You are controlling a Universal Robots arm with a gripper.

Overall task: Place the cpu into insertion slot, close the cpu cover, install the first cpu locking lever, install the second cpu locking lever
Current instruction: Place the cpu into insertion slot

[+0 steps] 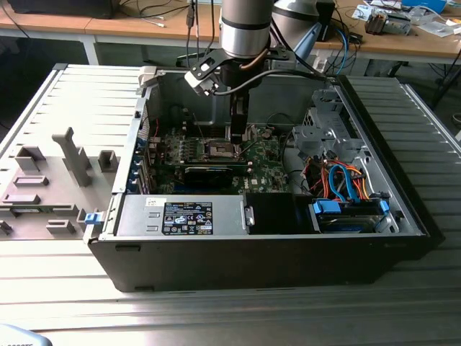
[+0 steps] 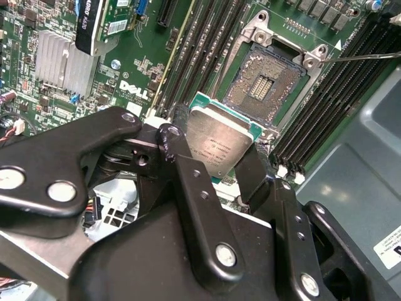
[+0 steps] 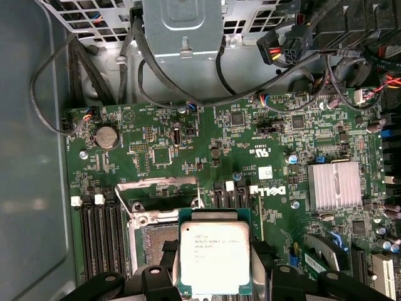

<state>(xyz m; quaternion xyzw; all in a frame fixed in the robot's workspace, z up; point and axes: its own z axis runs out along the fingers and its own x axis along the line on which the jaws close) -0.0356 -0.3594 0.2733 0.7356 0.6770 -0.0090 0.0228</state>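
1. Closest to us in the second wrist view, the black jointed links of the gripper crowd the foreground. Its two black fingers pinch a small flat square cpu with a dull silver-grey metal top and a green rim by two opposite edges.
2. We see the cpu held clear of the green motherboard. It is near the small square black insertion slot with a metal rim but not seated in it, and the slot's dark centre lies bare.
3. In the first wrist view the cpu hangs over one edge of the insertion slot, with its metal top turned towards the camera.
4. Beyond the slot we find the thin silver-grey metal cpu cover, a frame that is not lying over the socket. We cannot tell how steeply it tilts.
5. Long black memory slots run beside the socket, and a silver finned heatsink sits well apart from it on the board.
6. In the exterior view the silver-and-black arm reaches down into a black open computer case resting on a ribbed grey metal surface. The gripper is low over the middle of the board.
7. Blue and orange cables bundle inside the case at the exterior view's right, and a grey moulded tray with upright pegs lies just beside the case at the exterior view's left.
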